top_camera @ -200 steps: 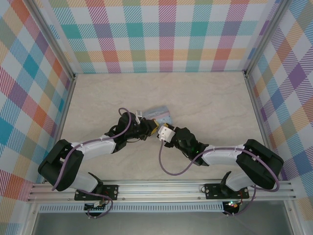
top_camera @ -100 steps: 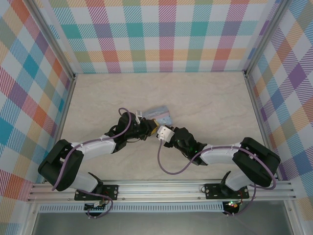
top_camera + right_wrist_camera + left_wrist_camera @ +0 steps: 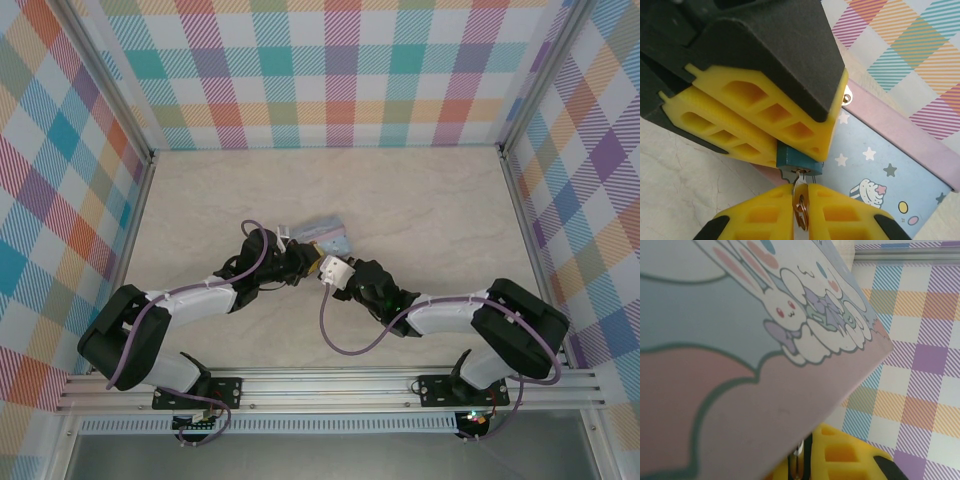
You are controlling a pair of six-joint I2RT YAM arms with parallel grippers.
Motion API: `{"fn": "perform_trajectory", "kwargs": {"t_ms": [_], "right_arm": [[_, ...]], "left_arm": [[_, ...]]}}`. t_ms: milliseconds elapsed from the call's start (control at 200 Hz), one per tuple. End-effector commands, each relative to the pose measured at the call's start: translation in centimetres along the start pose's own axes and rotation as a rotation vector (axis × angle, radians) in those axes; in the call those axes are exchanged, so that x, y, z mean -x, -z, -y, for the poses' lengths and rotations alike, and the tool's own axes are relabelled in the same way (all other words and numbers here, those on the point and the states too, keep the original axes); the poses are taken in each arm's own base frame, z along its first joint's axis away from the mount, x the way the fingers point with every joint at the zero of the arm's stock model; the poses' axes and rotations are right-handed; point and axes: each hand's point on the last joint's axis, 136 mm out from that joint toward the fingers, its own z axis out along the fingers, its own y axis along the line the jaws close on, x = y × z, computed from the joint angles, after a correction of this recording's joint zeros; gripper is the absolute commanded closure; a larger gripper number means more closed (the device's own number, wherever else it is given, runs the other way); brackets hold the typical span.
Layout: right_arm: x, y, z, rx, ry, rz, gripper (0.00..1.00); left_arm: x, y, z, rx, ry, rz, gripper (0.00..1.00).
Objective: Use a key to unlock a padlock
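Observation:
The padlock [image 3: 796, 163], a small teal block, is clamped between the yellow fingers [image 3: 765, 117] of my left gripper [image 3: 306, 262]. It hangs just in front of the pale blue tin [image 3: 880, 170]. The thin silvery key [image 3: 799, 186] sticks into the padlock's underside, with a coppery ring [image 3: 801, 214] hanging from it. My right gripper [image 3: 800, 192] is closing around the key's head, directly below the padlock. In the top view the right gripper [image 3: 326, 272] meets the left one tip to tip at the tin's near edge. The left wrist view looks along the tin's lid [image 3: 740, 365], with a yellow finger [image 3: 850, 455] beneath it.
The tin [image 3: 326, 236] lies on the pale marble-look table [image 3: 420, 210], near its middle. Plaid walls [image 3: 330, 70] close in the back and both sides. A purple cable [image 3: 335, 335] loops off the right wrist. An aluminium rail [image 3: 330, 385] runs along the near edge.
The right gripper's fingers have narrowed around the key. The right arm has edged slightly left toward the left gripper. The left arm and the tin have stayed put.

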Motion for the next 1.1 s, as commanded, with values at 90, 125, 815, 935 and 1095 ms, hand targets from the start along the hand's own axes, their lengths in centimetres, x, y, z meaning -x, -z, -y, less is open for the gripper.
{"fn": "perform_trajectory", "kwargs": {"t_ms": [90,125,815,935,1095], "right_arm": [[2.1,-0.5,1.3,-0.059,-0.034,0.057,0.82],[2.2,-0.5,1.4,-0.063,-0.032,0.057,0.82],[3.2,0.3,0.2,0.182,-0.488,0.029,1.00],[3.4,0.5,0.8,0.245,-0.600,0.049,1.00],[3.2,0.6,2.3,0.344,-0.799,0.082,1.00]], "left_arm": [[-0.6,0.1,0.9,-0.041,0.002,-0.024,1.00],[-0.6,0.1,0.9,-0.041,0.002,-0.023,1.00],[-1.6,-0.2,0.9,-0.047,-0.050,-0.057,1.00],[-1.9,-0.3,1.0,-0.049,-0.064,-0.066,1.00],[-2.2,-0.2,1.1,-0.054,-0.097,-0.074,1.00]]}}
